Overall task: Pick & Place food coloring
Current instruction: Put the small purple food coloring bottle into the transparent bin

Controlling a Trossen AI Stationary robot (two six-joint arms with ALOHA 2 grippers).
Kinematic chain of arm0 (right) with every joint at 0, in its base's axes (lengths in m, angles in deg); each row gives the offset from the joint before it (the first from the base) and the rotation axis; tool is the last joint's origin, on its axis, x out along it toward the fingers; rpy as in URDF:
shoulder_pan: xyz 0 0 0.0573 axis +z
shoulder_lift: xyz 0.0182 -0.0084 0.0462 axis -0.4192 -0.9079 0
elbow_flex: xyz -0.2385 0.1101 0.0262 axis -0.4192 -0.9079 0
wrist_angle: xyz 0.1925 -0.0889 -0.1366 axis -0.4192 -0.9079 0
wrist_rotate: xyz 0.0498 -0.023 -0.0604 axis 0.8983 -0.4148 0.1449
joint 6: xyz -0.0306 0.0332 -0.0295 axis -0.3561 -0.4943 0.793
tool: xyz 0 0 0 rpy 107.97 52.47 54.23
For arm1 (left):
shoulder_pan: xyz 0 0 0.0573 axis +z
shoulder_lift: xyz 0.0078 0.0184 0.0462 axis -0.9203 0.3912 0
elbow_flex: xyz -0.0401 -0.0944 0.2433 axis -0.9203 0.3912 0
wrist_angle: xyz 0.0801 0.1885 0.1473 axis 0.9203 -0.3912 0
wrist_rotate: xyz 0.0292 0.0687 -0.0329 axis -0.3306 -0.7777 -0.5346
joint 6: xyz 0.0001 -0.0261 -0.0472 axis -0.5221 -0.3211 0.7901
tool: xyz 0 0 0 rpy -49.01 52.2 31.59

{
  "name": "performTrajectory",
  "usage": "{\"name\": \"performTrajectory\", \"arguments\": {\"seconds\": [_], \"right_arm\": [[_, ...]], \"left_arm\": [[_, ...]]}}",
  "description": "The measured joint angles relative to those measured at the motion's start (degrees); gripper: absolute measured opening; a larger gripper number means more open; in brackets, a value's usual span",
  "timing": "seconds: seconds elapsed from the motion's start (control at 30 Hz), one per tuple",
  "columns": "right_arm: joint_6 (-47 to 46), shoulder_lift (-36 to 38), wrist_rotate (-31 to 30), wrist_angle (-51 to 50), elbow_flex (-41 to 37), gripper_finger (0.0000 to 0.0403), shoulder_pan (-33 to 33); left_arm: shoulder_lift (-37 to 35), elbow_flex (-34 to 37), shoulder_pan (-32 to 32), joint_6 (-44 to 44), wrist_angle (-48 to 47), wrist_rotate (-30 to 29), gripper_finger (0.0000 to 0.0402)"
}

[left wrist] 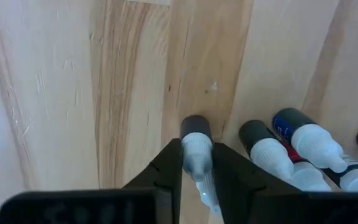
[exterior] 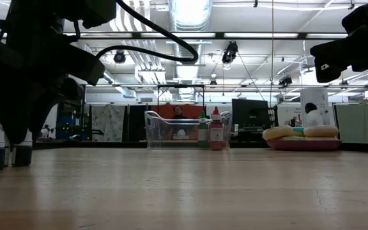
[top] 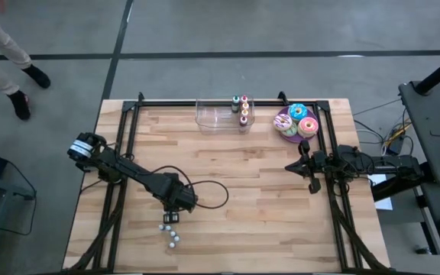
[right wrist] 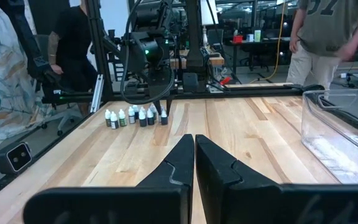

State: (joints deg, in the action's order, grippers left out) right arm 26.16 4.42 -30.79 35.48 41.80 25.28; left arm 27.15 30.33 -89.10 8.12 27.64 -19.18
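Observation:
Several small food coloring bottles (top: 171,231) with white dropper caps and dark bodies stand in a row on the wooden table near its front left; they also show in the right wrist view (right wrist: 135,116). My left gripper (top: 180,205) points straight down over the row's far end, shut on one bottle (left wrist: 196,127). The neighbouring bottles (left wrist: 266,149) stand just beside it. More bottles with coloured caps (top: 240,107) stand in a clear container (top: 218,116) at the back. My right gripper (right wrist: 194,155) waits shut and level at the right edge. My left gripper pinches the bottle's white upper part (left wrist: 196,154) between its two fingers (left wrist: 169,168), one on each side. The fingers come from above, pointing down. The bottle stands upright with its dark base on the table.
A purple plate (top: 283,122) with frosted doughnuts sits at the back right beside the clear container. Black frame rails (top: 124,145) run along the table's left, far and right edges. People stand beyond the table (right wrist: 328,37), and a person's legs (top: 14,69) show on the floor at far left.

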Motion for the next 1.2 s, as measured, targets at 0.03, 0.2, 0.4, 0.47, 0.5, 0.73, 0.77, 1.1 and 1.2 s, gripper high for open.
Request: {"name": "performTrajectory", "arguments": {"seconds": [0.03, 0.2, 0.4, 0.47, 0.5, 0.73, 0.77, 1.1, 1.2], "right_arm": [[0.00, 0.00, 0.00, -0.01, 0.00, 0.0009, 0.00], [0.00, 0.00, 0.00, 0.00, 0.00, 0.0008, 0.01], [0.00, 0.00, 0.00, 0.00, 0.00, 0.0008, 0.01], [0.00, 0.00, -0.01, -0.01, 0.00, 0.0009, 0.00], [0.00, 0.00, 0.00, -0.01, 0.00, 0.0008, 0.00], [0.00, 0.00, -0.01, -0.02, -0.01, 0.0009, 0.01], [0.00, 0.00, 0.00, 0.00, 0.00, 0.0009, 0.02], [0.00, 0.00, -0.01, -0.01, 0.00, 0.0009, 0.01], [0.00, 0.00, 0.00, 0.00, 0.00, 0.0009, 0.02]], "left_arm": [[0.00, 0.00, 0.00, -0.01, 0.02, 0.04, 0.0044], [-0.02, 0.00, 0.00, -0.04, 0.48, 1.26, 0.0034], [-0.19, -0.02, 0.00, 0.07, 1.03, 2.36, 0.0034], [-0.59, -0.02, 0.00, 0.11, 1.07, 2.36, 0.0034], [-0.85, -0.02, 0.00, 0.11, 1.03, 2.36, 0.0034], [-2.83, -0.37, 0.31, 0.20, -0.29, 2.34, 0.0033], [-3.06, -0.64, 0.31, 0.20, -0.95, 2.32, 0.0033], [-5.16, -7.28, 2.78, -2.76, -7.18, 1.40, 0.0033], [-5.42, -9.56, 4.42, -4.63, -8.65, 0.44, 0.0033]]}}
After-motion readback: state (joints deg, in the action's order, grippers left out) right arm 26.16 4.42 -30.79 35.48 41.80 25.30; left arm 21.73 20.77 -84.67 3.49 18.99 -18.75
